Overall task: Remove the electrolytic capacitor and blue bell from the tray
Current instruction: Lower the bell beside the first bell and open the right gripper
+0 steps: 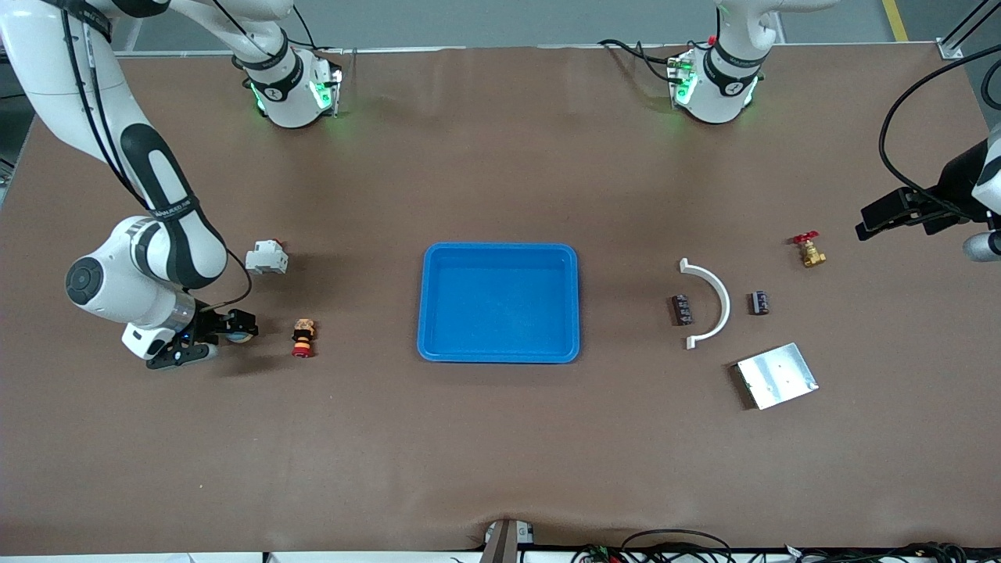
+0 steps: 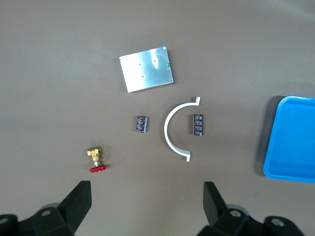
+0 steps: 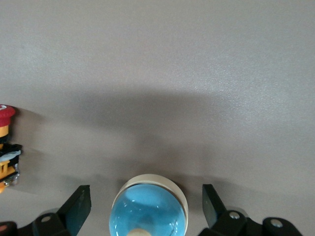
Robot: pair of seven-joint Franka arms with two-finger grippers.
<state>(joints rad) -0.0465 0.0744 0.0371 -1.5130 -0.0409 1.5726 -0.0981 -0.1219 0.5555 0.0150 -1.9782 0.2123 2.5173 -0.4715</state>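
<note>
The bell (image 3: 147, 209), a blue dome with a white rim, sits on the table toward the right arm's end (image 1: 240, 337). My right gripper (image 3: 145, 194) is low over it, open, with one finger on each side and a gap to the bell on both; in the front view the right gripper (image 1: 235, 328) is down at the table. Two small dark capacitors (image 1: 682, 309) (image 1: 759, 303) lie toward the left arm's end, one on each side of a white arc; the left wrist view shows these capacitors (image 2: 141, 124) (image 2: 198, 124) too. My left gripper (image 2: 146, 189) hangs open and empty, high over the table's edge (image 1: 874, 222).
A blue tray (image 1: 500, 356) is at the table's middle. The white arc (image 1: 719, 305), a metal plate (image 1: 776, 375) and a brass valve with a red handle (image 1: 810, 250) lie near the capacitors. A white block (image 1: 266, 258) and a red-and-yellow push button (image 1: 303, 338) lie near the bell.
</note>
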